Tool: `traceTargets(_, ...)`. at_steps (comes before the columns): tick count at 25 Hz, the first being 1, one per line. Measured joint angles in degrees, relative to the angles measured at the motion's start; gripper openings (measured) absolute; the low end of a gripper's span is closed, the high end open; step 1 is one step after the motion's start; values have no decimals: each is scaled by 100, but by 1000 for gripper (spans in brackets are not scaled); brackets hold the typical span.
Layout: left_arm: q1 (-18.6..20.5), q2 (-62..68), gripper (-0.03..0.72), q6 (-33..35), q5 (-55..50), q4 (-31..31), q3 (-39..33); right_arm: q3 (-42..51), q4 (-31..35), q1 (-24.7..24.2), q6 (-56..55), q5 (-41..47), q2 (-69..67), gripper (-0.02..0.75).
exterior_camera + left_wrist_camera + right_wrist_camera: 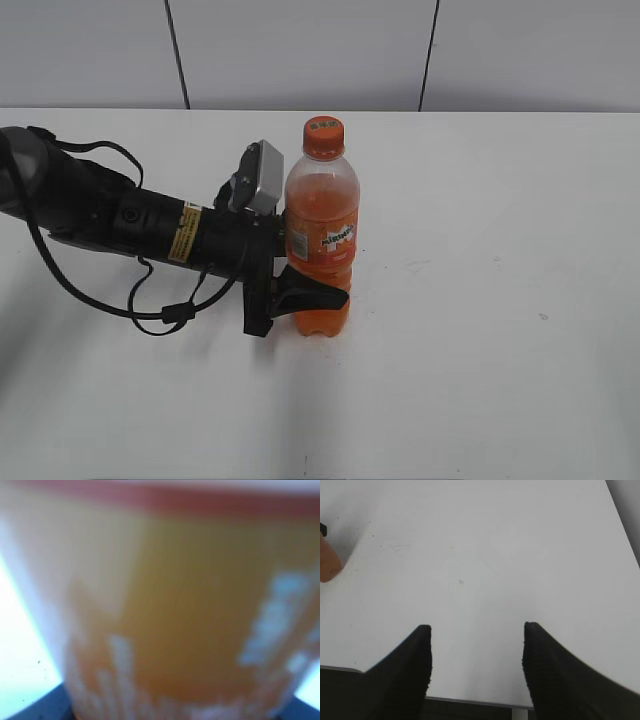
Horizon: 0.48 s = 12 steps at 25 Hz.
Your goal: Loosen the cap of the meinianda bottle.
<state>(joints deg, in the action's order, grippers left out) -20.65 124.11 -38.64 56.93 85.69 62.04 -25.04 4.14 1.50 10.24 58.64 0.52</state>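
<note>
Filling left wrist view: blurred meinianda bottle (pixel 170 610), claw tips at the bottom corners.

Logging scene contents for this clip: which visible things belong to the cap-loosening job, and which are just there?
Job:
- meinianda bottle, upright
- cap, on the bottle
- left gripper, around the bottle's lower body
- right gripper, open over bare table

Just there:
- white table; nothing else lies about

cap (pixel 323 137): orange | meinianda bottle (pixel 321 210): orange, white logo | table (pixel 480 300): white
</note>
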Motion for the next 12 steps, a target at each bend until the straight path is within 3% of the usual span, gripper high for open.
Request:
traceTargets(6,0,0,414,0,2,1,0,0,0,0,0,0,0,437)
traceTargets(12,79,0,545,-27,30,25,0,0,0,0,0,0,0,437)
